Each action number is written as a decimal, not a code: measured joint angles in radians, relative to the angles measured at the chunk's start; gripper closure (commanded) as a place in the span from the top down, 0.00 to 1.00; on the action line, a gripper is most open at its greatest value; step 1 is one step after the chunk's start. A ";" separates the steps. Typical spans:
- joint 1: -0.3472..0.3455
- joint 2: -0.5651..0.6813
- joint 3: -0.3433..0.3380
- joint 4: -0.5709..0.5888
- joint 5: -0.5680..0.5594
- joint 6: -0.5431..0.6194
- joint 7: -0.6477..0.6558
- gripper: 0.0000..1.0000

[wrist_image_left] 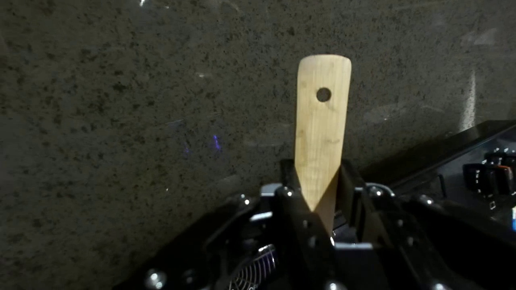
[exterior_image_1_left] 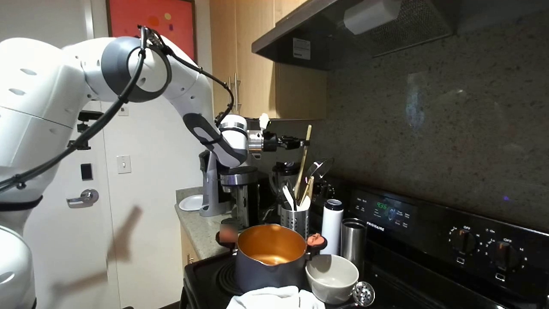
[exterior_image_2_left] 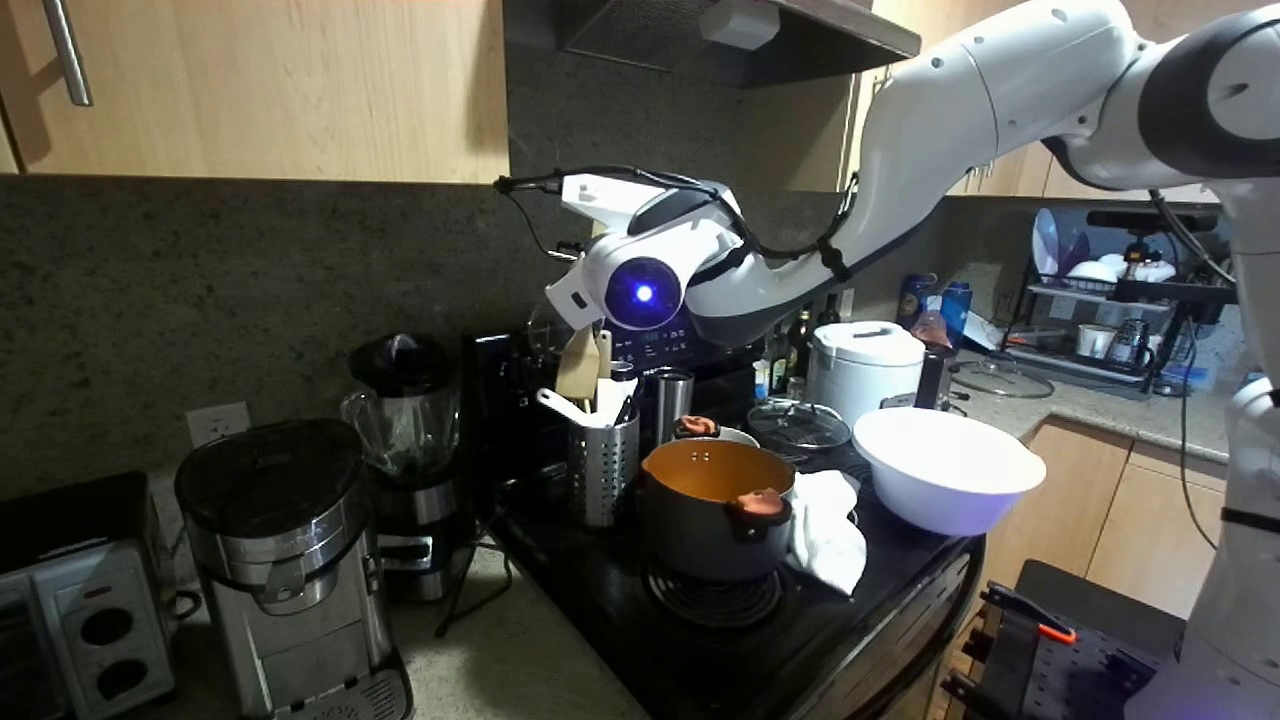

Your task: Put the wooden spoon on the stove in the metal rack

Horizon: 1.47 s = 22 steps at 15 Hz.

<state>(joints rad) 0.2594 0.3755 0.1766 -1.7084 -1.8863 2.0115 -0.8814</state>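
Your arm [exterior_image_1_left: 191, 92] arches out, gripper [exterior_image_1_left: 305, 142] level and closed on the wooden spoon [wrist_image_left: 322, 129]; below the gripper, the metal rack [exterior_image_2_left: 603, 480] and stove [exterior_image_2_left: 600, 560]; ahead, speckled wall [wrist_image_left: 161, 80].

arm [exterior_image_1_left: 188, 86]: white, rounded | joint bands [exterior_image_1_left: 116, 60]: dark grey | cable [exterior_image_1_left: 103, 119]: black, strapped on | tool [wrist_image_left: 317, 177]: black, shiny screws [wrist_image_left: 155, 278]

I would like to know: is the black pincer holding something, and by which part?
Yes, the black two-fingered pincer holds the long, light tan wooden spoon by its handle, near the upper end, below the small round hole.
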 measured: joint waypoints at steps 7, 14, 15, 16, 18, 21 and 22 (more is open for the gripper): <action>-0.031 -0.035 -0.025 -0.012 -0.001 0.071 -0.004 0.10; -0.041 -0.070 -0.032 -0.076 -0.001 0.096 -0.036 0.10; -0.041 -0.077 -0.032 -0.091 -0.001 0.099 -0.036 0.10; -0.041 -0.084 -0.031 -0.105 -0.001 0.100 -0.036 0.10; -0.041 -0.096 -0.029 -0.134 -0.001 0.103 -0.036 0.10; -0.039 -0.109 -0.026 -0.170 -0.001 0.103 -0.030 0.10; -0.038 -0.109 -0.026 -0.178 -0.001 0.101 -0.018 0.10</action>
<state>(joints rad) 0.2214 0.2661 0.1506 -1.8862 -1.8878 2.1124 -0.8993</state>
